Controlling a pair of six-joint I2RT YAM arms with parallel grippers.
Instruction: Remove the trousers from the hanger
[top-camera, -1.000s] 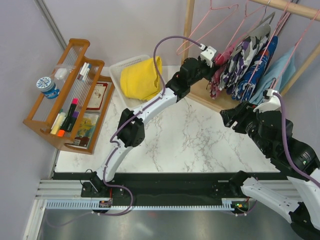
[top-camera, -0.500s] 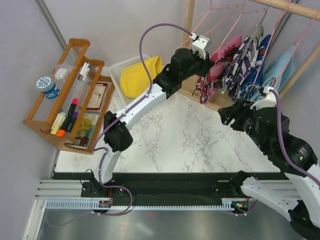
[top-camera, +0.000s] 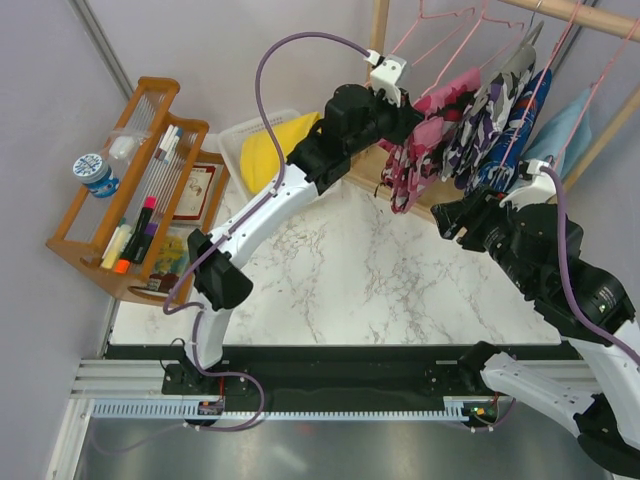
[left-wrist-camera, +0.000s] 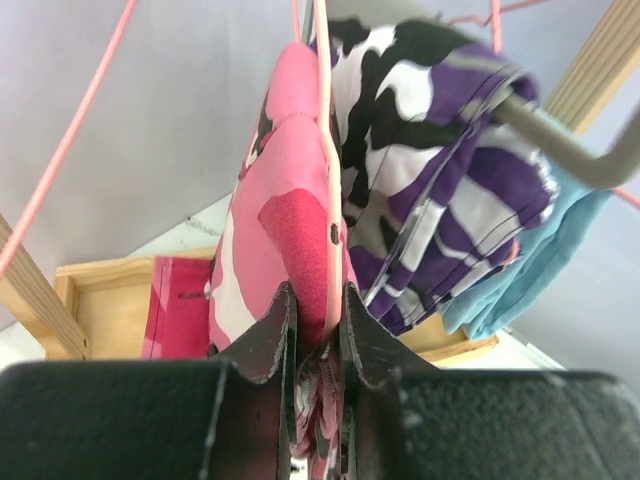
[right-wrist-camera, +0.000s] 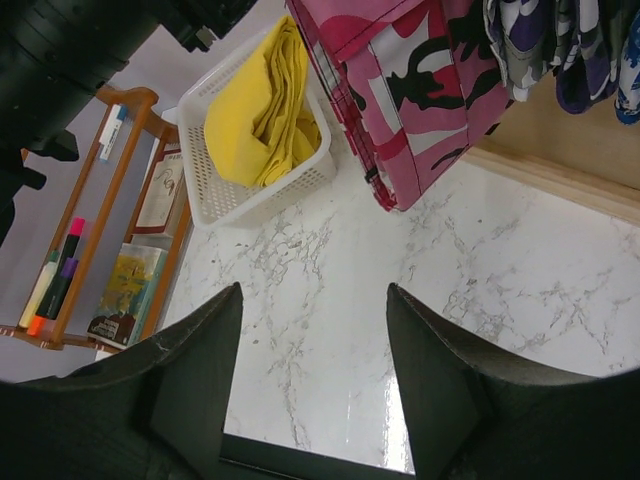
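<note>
The pink camouflage trousers (top-camera: 418, 150) hang folded over a pink wire hanger (top-camera: 440, 50) on the wooden rail. My left gripper (top-camera: 398, 122) is shut on their cloth; in the left wrist view the fingers (left-wrist-camera: 270, 335) pinch the pink fold (left-wrist-camera: 290, 250) beside the hanger wire. The trousers also show in the right wrist view (right-wrist-camera: 415, 75). The yellow trousers (top-camera: 268, 150) lie folded in a white basket (top-camera: 240, 135), also seen in the right wrist view (right-wrist-camera: 262, 110). My right gripper (top-camera: 455, 215) is open and empty, above the marble table right of the pink trousers.
A purple-white camouflage garment (top-camera: 495, 125) and a light blue garment (top-camera: 560, 125) hang on the same rail, close to the right of the pink pair. A wooden rack (top-camera: 135, 190) with pens and bottles stands at the left. The rail's wooden post (top-camera: 377, 30) rises behind.
My left gripper has moved up and left with the pink trousers, drawing them away from the purple-white garment. The right gripper rose slightly.
</note>
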